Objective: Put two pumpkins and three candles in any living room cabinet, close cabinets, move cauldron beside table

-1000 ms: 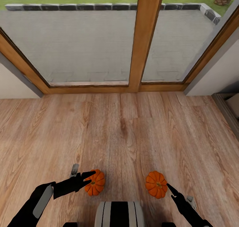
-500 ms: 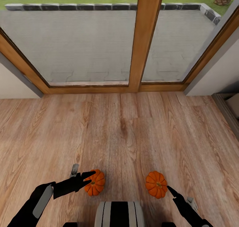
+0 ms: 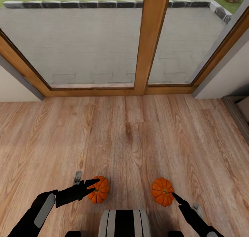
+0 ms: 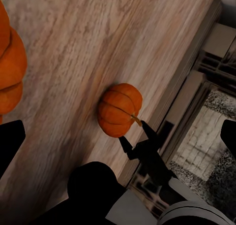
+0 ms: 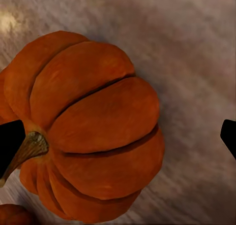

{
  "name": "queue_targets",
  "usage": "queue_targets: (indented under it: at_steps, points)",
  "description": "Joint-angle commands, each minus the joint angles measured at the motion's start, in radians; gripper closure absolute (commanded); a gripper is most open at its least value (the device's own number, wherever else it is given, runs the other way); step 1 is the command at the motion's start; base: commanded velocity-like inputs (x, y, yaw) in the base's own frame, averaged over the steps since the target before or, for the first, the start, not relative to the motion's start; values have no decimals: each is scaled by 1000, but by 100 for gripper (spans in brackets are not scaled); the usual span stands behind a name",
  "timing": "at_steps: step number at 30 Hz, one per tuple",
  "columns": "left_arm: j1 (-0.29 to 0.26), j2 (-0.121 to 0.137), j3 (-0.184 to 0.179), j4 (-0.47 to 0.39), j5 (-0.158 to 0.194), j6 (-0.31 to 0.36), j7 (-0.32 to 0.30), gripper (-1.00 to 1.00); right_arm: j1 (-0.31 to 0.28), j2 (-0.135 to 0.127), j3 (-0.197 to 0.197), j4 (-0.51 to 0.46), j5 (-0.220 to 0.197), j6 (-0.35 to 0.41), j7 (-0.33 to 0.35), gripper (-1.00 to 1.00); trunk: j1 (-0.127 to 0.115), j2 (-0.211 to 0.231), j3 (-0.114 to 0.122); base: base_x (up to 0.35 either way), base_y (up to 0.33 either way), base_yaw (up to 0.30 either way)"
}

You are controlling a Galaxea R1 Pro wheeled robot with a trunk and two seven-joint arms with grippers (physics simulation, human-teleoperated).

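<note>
Two orange ribbed pumpkins sit on the wooden floor just ahead of my base. My left gripper [image 3: 86,182] is open, and one black fingertip [image 3: 92,183] touches the left pumpkin [image 3: 99,190], which lies beside that finger rather than between the two. My right gripper [image 3: 183,199] is open just to the right of the right pumpkin [image 3: 162,191]. In the right wrist view this pumpkin [image 5: 93,131] lies between the fingertips [image 5: 10,141], its stem next to one of them. The left wrist view shows the same pumpkin [image 4: 118,109]. The candles, cauldron and table are out of view.
A glass door with a thick wooden frame [image 3: 148,50] closes off the floor ahead, with a paved patio beyond it. A dark-edged low unit with a pale tan inside [image 3: 238,112] is at the right edge; I cannot tell if it is the cabinet. My base [image 3: 124,223] is below.
The head view has tilted slightly. My right gripper has edged a little closer to the right pumpkin. The left arm and both pumpkins have stayed in place.
</note>
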State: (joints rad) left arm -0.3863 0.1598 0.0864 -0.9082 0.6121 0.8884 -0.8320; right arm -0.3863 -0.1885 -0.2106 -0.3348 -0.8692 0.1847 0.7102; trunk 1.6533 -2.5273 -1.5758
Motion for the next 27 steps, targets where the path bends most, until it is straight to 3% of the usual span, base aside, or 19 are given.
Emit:
queue_targets:
  at_steps: [1, 8, 15, 23, 25, 27]
  points:
    - [0, 0, 1, 0, 0, 4, -3, -100, -2, 1, -3, 0, 2, 6, 3, -100, 0, 0, -1, 0, 0, 0]
    - [0, 0, 1, 0, 0, 4, -3, -100, -30, 3, -3, 7, 60, -22, -1, -100, 0, 0, -1, 0, 0, 0]
    - [0, 0, 1, 0, 0, 4, -3, -100, -34, 3, -3, 11, 67, -20, -22, -100, 2, -1, -20, 0, 0, 0]
    - [0, 1, 1, 0, 0, 4, -3, -100, -34, 3, -1, 2, 67, -19, -68, -100, 2, -1, -20, 0, 0, 0]
    - [0, 1, 1, 0, 0, 4, -3, -100, -35, 3, 12, 1, 72, -19, -69, -100, 2, -1, -20, 0, 0, 0]
    - [0, 1, 1, 0, 0, 4, -3, -100, -47, 3, 51, 2, 78, -19, -70, -100, 2, -1, -20, 0, 0, 0]
